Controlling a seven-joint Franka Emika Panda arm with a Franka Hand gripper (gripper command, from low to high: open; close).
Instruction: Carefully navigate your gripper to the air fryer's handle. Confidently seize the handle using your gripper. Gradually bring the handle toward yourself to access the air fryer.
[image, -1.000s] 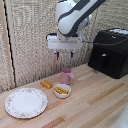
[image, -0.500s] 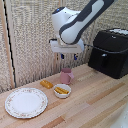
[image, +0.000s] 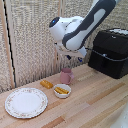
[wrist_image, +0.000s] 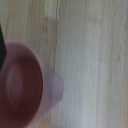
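The air fryer (image: 111, 52), a large matte black box, stands on the wooden table at the exterior view's right. Its handle (image: 103, 62) juts from the drawer face as a short dark bar, barely distinct. My gripper (image: 75, 58) hangs in the air above the pink mug (image: 66, 76), left of the air fryer and well apart from the handle. Its blue-tipped fingers stand apart with nothing between them. The wrist view looks down into the mug (wrist_image: 22, 87) over blurred wood. The air fryer is out of that view.
A small white bowl (image: 62, 90) with yellow food sits in front of the mug. A yellow item (image: 46, 84) lies to its left. A patterned plate (image: 26, 102) is at the front left. A woven screen (image: 30, 45) backs the table.
The arm has swung toward the exterior view's right, bringing the gripper, still roughly above the mug, closer to the air fryer. Nothing on the table has moved.
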